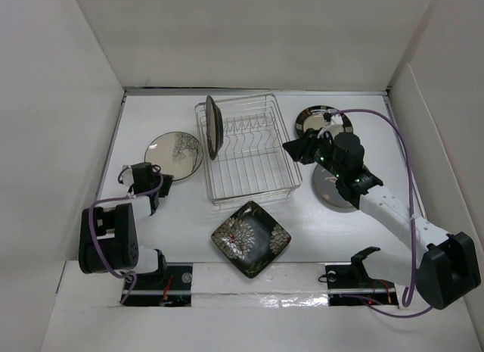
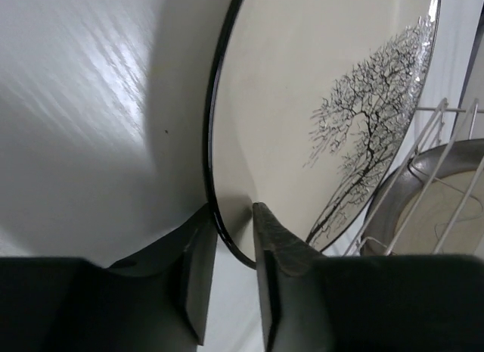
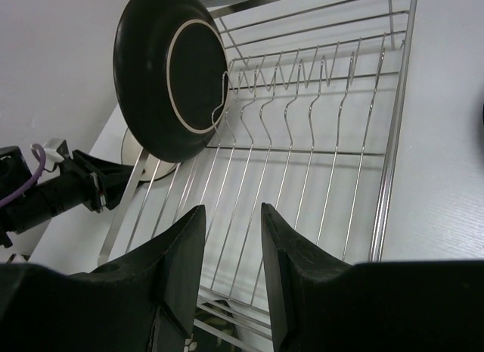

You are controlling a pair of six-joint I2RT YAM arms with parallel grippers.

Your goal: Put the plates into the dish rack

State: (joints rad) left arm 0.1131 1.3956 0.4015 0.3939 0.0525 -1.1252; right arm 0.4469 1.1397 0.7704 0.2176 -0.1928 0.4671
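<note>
Dark round plate [image 1: 213,125] racked in silver wire dish rack [image 1: 249,163]; left hand [image 2: 231,213] grips cream branch-pattern plate [image 2: 318,87] rim; right hand [image 3: 231,212] open, empty; three other plates [image 1: 250,238] left on white worktop [image 1: 151,231].

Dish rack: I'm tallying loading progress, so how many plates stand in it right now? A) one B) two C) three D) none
A: only one dark round plate stands on edge among the tines at the left end of the dish rack in the top view. The cream plate and the black square plate lie on the table outside it.
</note>
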